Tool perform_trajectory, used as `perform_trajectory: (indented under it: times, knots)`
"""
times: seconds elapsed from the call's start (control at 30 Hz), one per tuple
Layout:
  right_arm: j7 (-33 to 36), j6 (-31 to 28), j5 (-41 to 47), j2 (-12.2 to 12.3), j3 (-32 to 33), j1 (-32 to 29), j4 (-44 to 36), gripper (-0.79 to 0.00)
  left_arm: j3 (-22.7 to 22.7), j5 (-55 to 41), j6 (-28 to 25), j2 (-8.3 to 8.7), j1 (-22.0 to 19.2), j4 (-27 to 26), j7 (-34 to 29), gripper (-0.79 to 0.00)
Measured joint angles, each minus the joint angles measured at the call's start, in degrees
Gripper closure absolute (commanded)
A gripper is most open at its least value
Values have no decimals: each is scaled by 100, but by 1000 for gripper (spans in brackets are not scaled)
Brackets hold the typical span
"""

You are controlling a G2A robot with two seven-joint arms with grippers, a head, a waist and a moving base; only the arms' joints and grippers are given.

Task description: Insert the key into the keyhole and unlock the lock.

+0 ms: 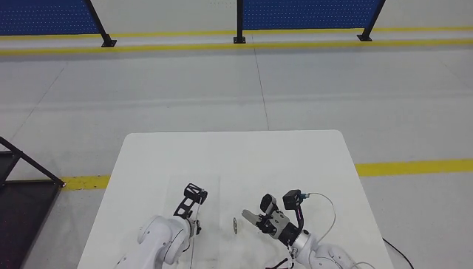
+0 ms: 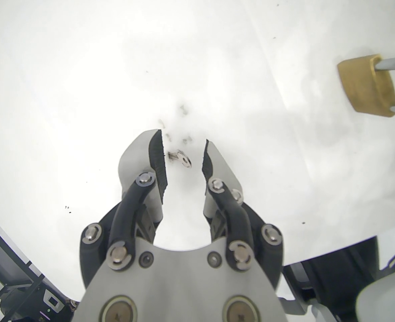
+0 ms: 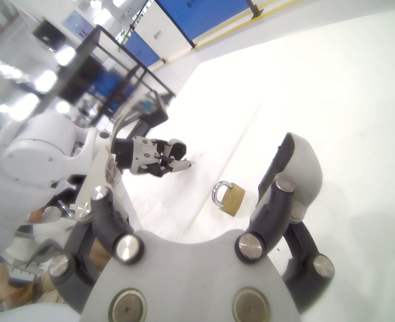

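Observation:
A small silver key (image 2: 180, 158) lies flat on the white table (image 1: 222, 158). My left gripper (image 2: 182, 142) is open, lowered over the key with a fingertip on either side of it. A brass padlock (image 2: 367, 85) with a silver shackle lies on its side a short way off, between the two arms (image 1: 235, 225). In the right wrist view the padlock (image 3: 229, 197) rests just beyond my right gripper (image 3: 197, 175), which is open and holds nothing. The left gripper (image 3: 179, 164) points down at the table past the padlock.
Small dark specks mark the tabletop around the key. A faint seam (image 2: 268, 68) runs across the table surface between key and padlock. The table's far half is bare white. A black frame (image 1: 22, 165) stands off the table's left side.

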Motion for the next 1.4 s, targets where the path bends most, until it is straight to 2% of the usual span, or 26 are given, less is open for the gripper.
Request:
perform_trajectory:
  times: [0.07, 0.13, 0.23, 0.3, 0.6, 0.8, 1.07, 1.23, 1.4]
  knots:
    - [0, 0, 0, 0, 0, 0, 0, -785, 7, -5, 23, -5, -9, 15, -5, -163]
    - [0, 0, 0, 0, 0, 0, 0, -785, 7, -12, 38, -8, -15, 21, -15, -89]
    - [0, 0, 0, 0, 0, 0, 0, -785, -9, -14, 36, -9, -20, 23, -20, -55]
    - [0, 0, 0, 0, 0, 0, 0, -785, -24, -22, 38, -9, -22, 22, -18, -6]
    - [0, 0, 0, 0, 0, 0, 0, -785, -189, -145, 54, 2, 68, -194, 29, 0]
    - [0, 0, 0, 0, 0, 0, 0, -785, -461, -404, 37, 30, 271, -608, 144, 0]
    - [0, 0, 0, 0, 0, 0, 0, -785, -1404, -1671, -243, 99, 991, -1515, 890, 0]
    - [44, 98, -107, -3, -43, 27, -50, -785, -2136, -2676, -995, 155, 1572, -1780, 1574, 0]
    - [7, 788, -1020, -15, -304, -94, -505, -785, -2664, -3369, -1649, 192, 2002, -1827, 2118, 0]
